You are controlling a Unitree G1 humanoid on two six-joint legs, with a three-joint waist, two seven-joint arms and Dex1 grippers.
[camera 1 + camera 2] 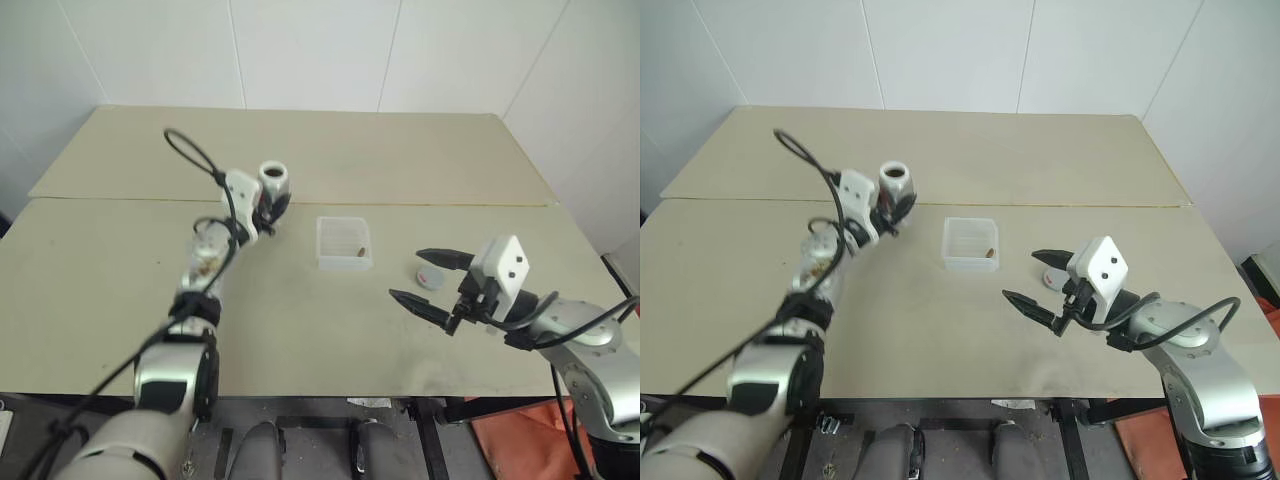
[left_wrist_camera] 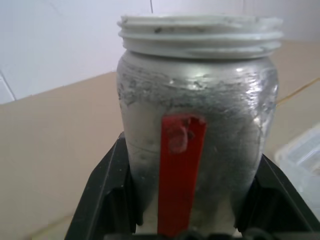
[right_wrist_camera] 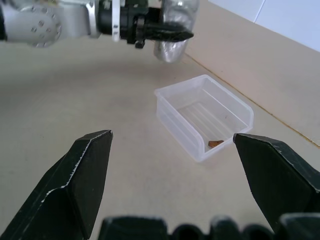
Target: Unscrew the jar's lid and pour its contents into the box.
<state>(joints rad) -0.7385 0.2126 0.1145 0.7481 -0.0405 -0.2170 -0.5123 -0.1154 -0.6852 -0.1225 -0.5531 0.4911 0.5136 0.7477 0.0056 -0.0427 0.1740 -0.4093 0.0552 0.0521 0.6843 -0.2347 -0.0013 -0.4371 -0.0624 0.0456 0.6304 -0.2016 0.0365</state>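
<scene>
Jar (image 1: 273,178) upright in left tool (image 1: 268,212), mouth up, lid off.

left gripper (image 1: 268,212) clamped, right gripper (image 1: 425,278) spread

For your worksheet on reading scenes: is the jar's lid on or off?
Off: the jar shows an open mouth; the lid lies on the table.

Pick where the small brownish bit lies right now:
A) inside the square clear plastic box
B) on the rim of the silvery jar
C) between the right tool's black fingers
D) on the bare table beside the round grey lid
A: the small brownish bit lies on the floor of the square clear plastic box, against one wall, while the right tool stands open with nothing between its fingers.
</scene>
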